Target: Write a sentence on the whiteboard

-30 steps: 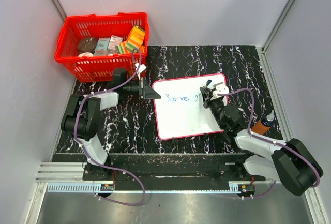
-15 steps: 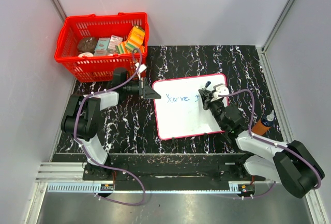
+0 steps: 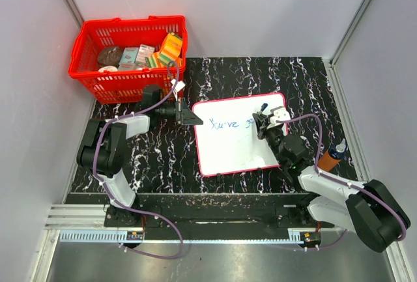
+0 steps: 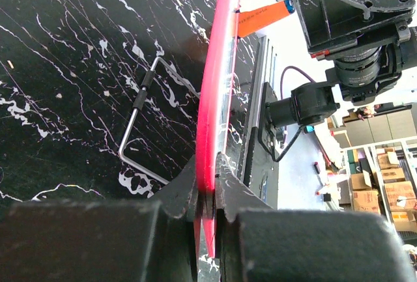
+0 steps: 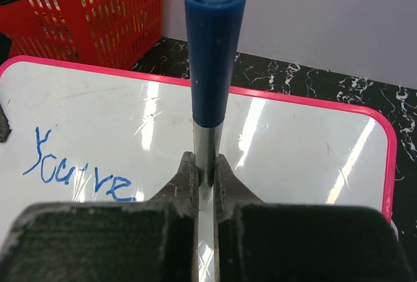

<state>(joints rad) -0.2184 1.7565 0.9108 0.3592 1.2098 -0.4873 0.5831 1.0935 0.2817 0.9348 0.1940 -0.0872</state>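
Top view, board: the white whiteboard with a thin red rounded frame stands tilted mid-scene on the black, white-veined desk. A red plastic mesh basket of packets sits at its 10 o'clock.
Top view, writing: the thin blue handwritten sentence runs along the upper part toward 3 o'clock.
Top view, arms: the left arm meets the board's 9 o'clock edge. The right arm comes in from 5 o'clock, with the blue-capped, silver-barrelled marker at the line's end.
Left wrist, left jaws: narrow, clamped on the red frame, seen edge-on. A bent metal wire props the board up from behind.
Right wrist, right jaws: narrow, pinching the marker's silver barrel, blue cap toward 12 o'clock. The writing tip is hidden.
Step in hand: probably adding the next words.
Doing it well: light, even pressure. Make small strokes on the baseline of the written word, drifting toward 3 o'clock. The left clamp should stay firm so the board cannot slide. Keep letters small, as the frame at 3 o'clock is near.
Readable: "You've", then a letter or two too small to tell. The basket packets' print is illegible, and no brand shows on the marker.
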